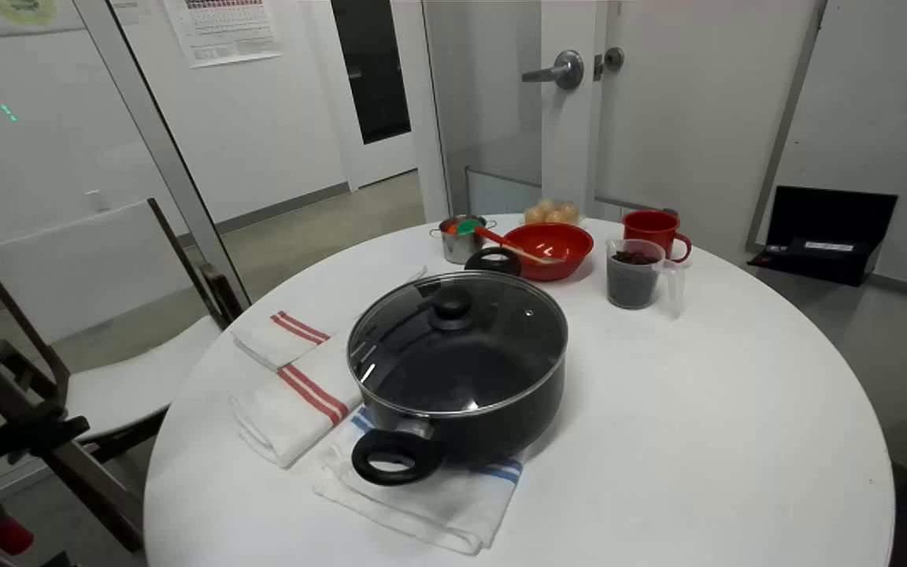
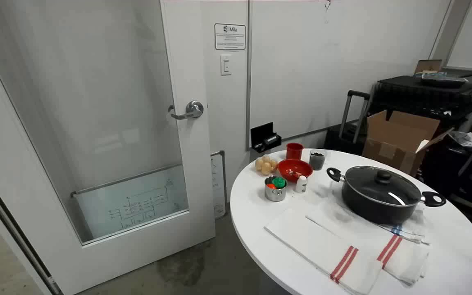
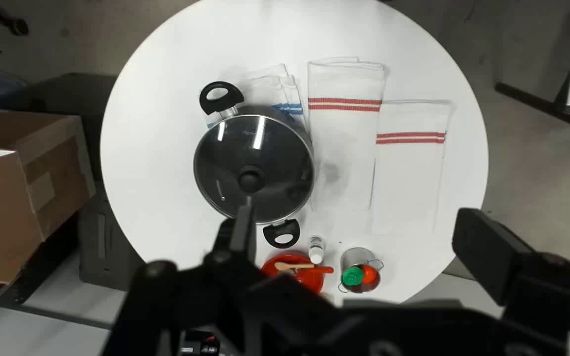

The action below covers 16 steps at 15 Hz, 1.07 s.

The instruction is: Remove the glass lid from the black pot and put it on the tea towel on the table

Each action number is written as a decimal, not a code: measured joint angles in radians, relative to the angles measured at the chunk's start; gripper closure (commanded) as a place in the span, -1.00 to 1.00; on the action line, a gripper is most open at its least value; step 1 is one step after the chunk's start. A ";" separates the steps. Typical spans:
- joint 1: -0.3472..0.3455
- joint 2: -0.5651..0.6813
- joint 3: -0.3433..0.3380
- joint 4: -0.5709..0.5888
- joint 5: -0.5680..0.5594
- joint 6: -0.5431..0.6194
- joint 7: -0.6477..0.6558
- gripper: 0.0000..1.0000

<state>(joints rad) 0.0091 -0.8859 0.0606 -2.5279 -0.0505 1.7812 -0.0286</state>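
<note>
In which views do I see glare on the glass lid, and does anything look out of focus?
Wrist view: bright streaks on the glass lid, and the end effector looks partly blurred; both exterior views: bright streaks on the lid too.

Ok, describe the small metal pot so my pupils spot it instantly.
On the round white table, find the red bowl. In an exterior view, the small metal pot stands at its front left. Unlike its neighbours, it is shiny silver, holding a green item and an orange item.
</note>
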 measured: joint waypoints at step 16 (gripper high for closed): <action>-0.019 0.143 -0.088 -0.007 -0.017 0.094 -0.025 -1.00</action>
<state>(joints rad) -0.0103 -0.7434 -0.0275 -2.5350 -0.0671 1.8752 -0.0540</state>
